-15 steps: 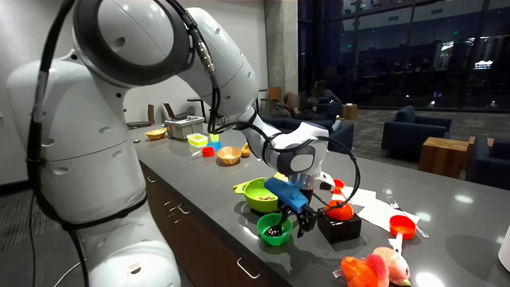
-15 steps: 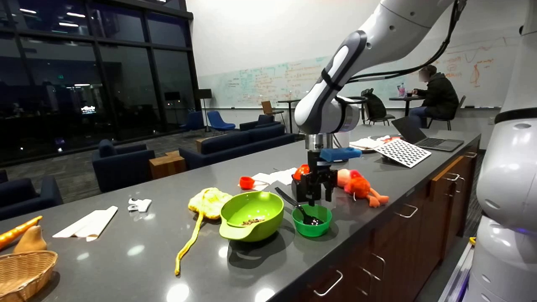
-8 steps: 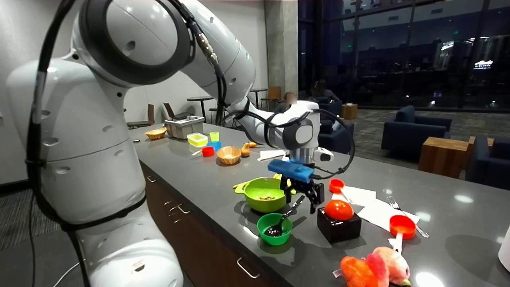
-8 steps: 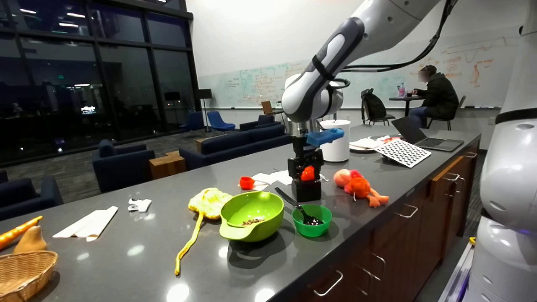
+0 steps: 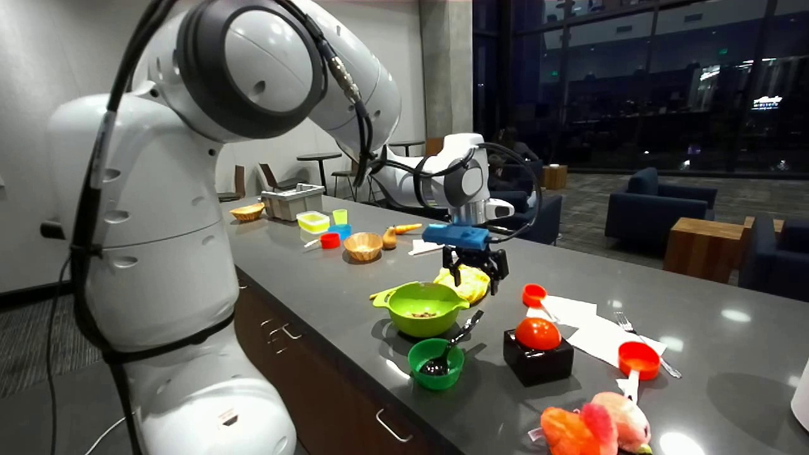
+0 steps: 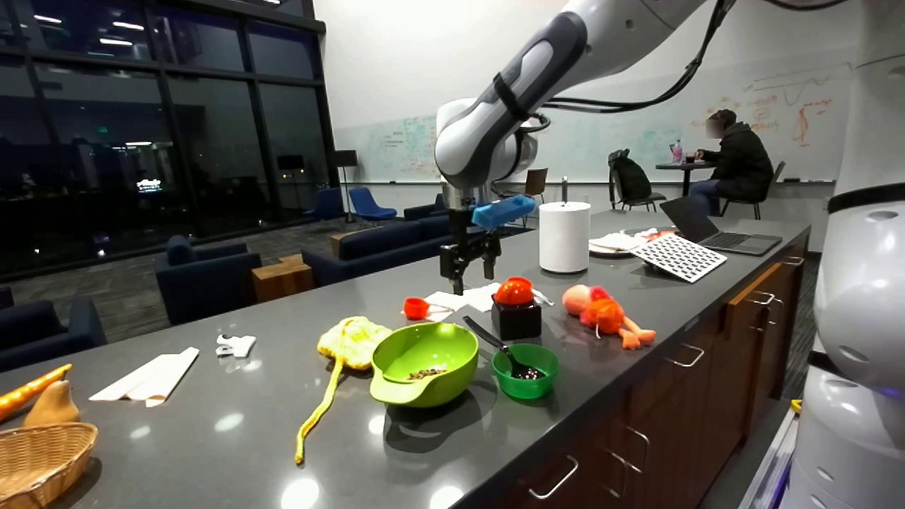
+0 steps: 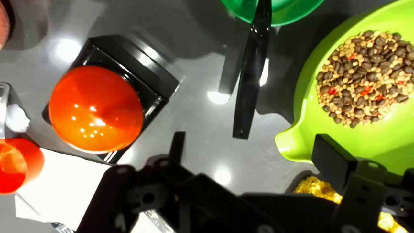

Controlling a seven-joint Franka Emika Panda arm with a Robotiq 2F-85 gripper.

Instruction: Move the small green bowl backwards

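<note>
The small green bowl [image 5: 444,380] stands upright on the dark counter near its edge, with a black spoon [image 5: 466,327] leaning in it. In an exterior view the bowl [image 6: 524,388] sits beside the larger lime bowl [image 6: 452,385]. In the wrist view only part of the small bowl [image 7: 296,11] shows at the top edge, with the spoon handle [image 7: 249,87] pointing toward the jaws. My gripper [image 5: 475,285] is open and empty, in the air above the counter, higher than the bowl and apart from it. It also shows in an exterior view [image 6: 474,284] and the wrist view [image 7: 250,139].
The lime bowl holds beans. A black box with an orange dome [image 5: 538,360] stands beside the small bowl. A yellow knitted thing [image 6: 353,344] lies behind the lime bowl. Red cups [image 5: 638,359], white paper, and an orange plush toy [image 6: 608,316] are also on the counter.
My gripper has risen and moved away from the small green bowl, toward the window side. The bowl and spoon stay in about the same place.
</note>
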